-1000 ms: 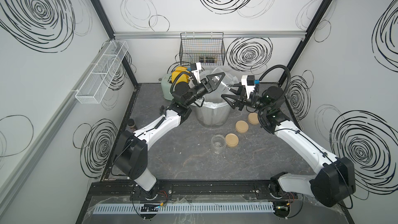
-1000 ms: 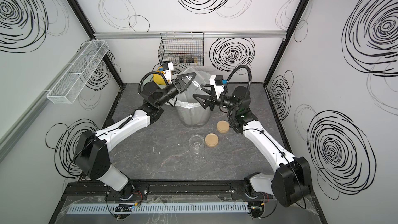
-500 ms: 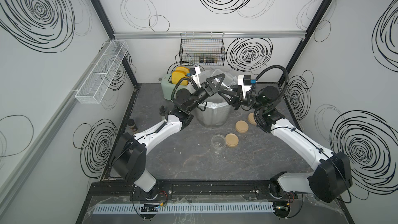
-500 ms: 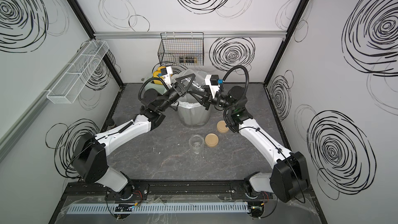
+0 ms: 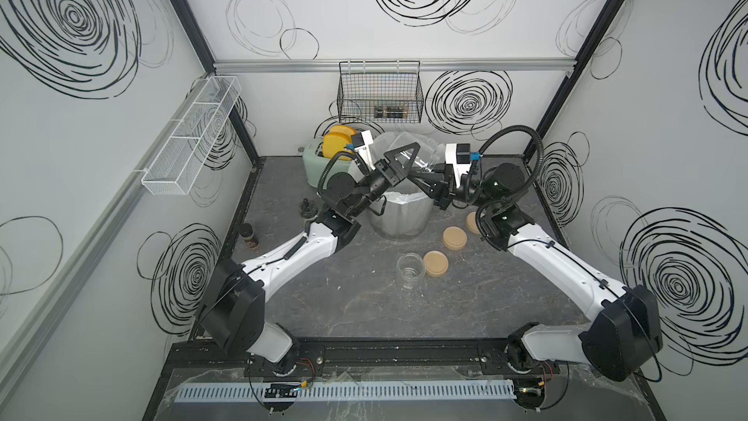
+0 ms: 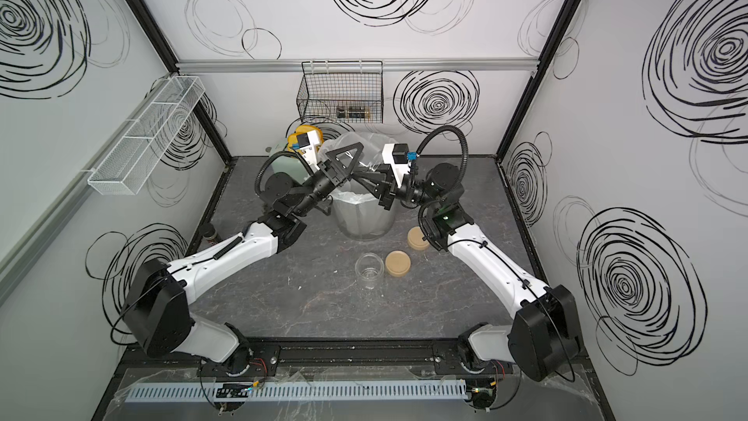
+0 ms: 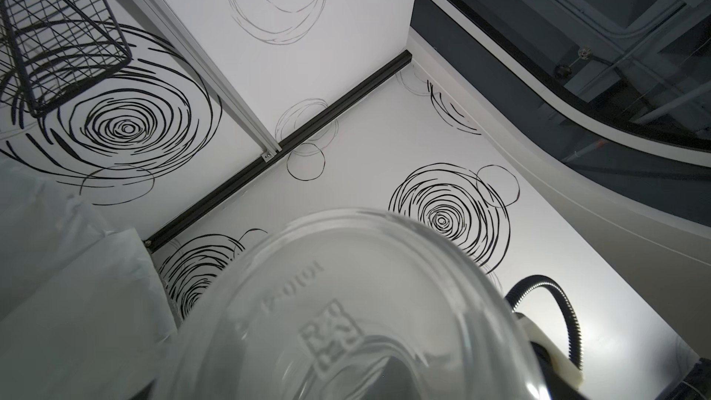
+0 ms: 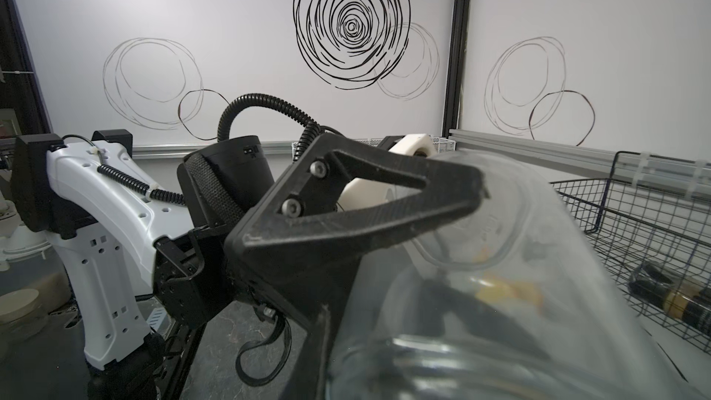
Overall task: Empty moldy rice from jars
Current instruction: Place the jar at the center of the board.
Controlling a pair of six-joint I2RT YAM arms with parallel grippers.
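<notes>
Mint toaster (image 5: 313, 164), lined bin (image 5: 400, 220), black wire basket (image 5: 380, 91) on back wall.

Held jar: clear cylindrical jar (image 8: 519, 263), lidless, tipped on its side in my right jaws.
Desk jar: second clear jar (image 5: 411, 275), upright, open, empty.
Lids: three round tan lids (image 5: 454, 238) (image 5: 436, 264) (image 5: 469, 222), flat on desk (image 5: 364, 297).

The dark marbled tabletop (image 5: 364, 309) bears a lined bin (image 5: 400, 216) and a mint toaster (image 5: 313, 166) near its back edge. Mid-surface stands an open jar (image 5: 410, 275), with three tan lids (image 5: 436, 264) lying toward the right edge.
</notes>
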